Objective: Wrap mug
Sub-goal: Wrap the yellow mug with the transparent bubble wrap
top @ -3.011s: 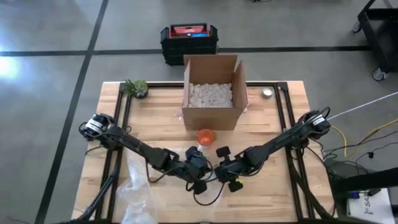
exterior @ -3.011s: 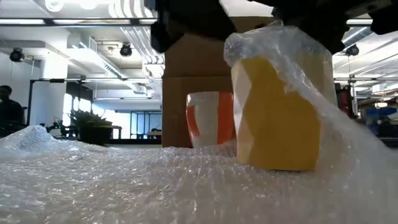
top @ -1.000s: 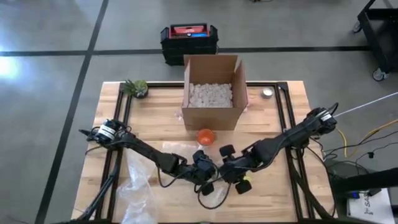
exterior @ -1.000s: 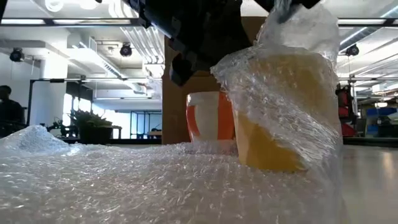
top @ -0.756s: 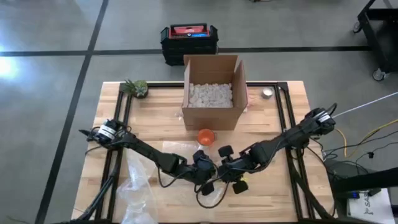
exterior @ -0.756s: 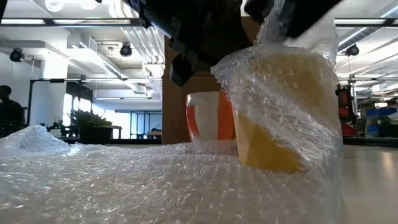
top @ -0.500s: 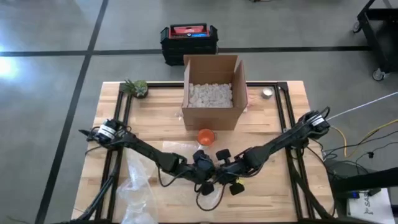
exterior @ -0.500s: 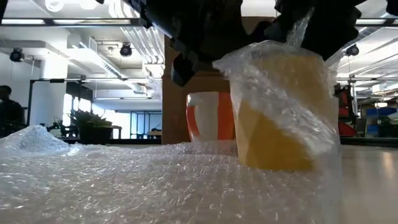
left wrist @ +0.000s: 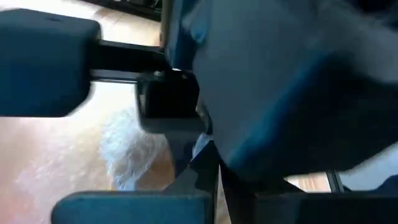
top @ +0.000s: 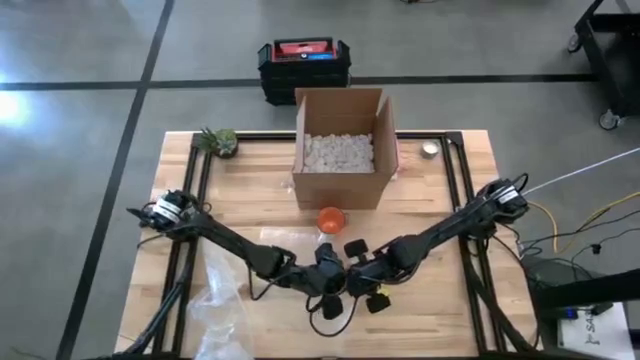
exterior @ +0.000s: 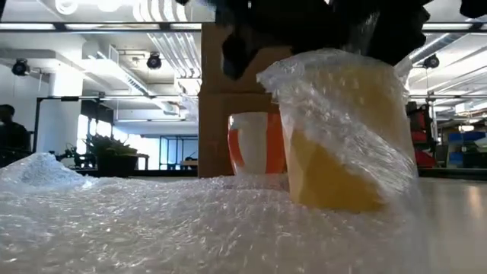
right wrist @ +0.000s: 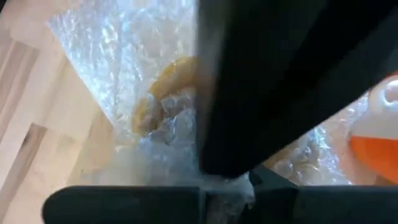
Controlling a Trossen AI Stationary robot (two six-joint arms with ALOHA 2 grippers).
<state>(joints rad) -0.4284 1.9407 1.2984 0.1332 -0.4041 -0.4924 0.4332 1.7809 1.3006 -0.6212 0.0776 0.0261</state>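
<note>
Right claw point(top: 352, 283) above wrapped yellow mug point(exterior: 344, 152)

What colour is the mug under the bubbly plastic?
Yellow. The mug shows best in the low view, through the clear bubble wrap pulled over it.

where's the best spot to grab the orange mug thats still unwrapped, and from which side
Probably from straight above, one finger inside the rim and one outside. The orange mug stands upright with its mouth open to the top. The cardboard box blocks the far side, and the wrapped yellow mug and bubble wrap crowd the near side.
</note>
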